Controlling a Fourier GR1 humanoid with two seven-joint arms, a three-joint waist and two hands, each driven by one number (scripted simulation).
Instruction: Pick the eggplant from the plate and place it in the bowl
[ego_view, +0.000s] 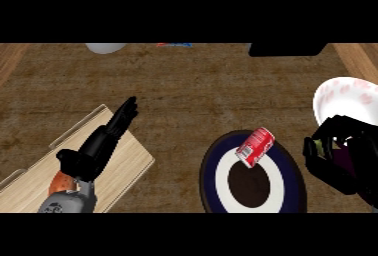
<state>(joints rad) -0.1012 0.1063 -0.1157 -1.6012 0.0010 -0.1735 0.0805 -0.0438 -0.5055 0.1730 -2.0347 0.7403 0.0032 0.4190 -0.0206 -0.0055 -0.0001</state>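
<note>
Right hand (341, 157): curling around the dark purple eggplant (345, 156), carrying it between the plate (215, 172) and the white patterned bowl (345, 100), just below the bowl's rim. Red can (255, 146): lying tilted on the plate's upper part. Left hand (103, 140): resting over a light wooden board (129, 167) on the brown surface (199, 95), fingers lying straight.

The red can (255, 146) bears white markings, none readable.
</note>
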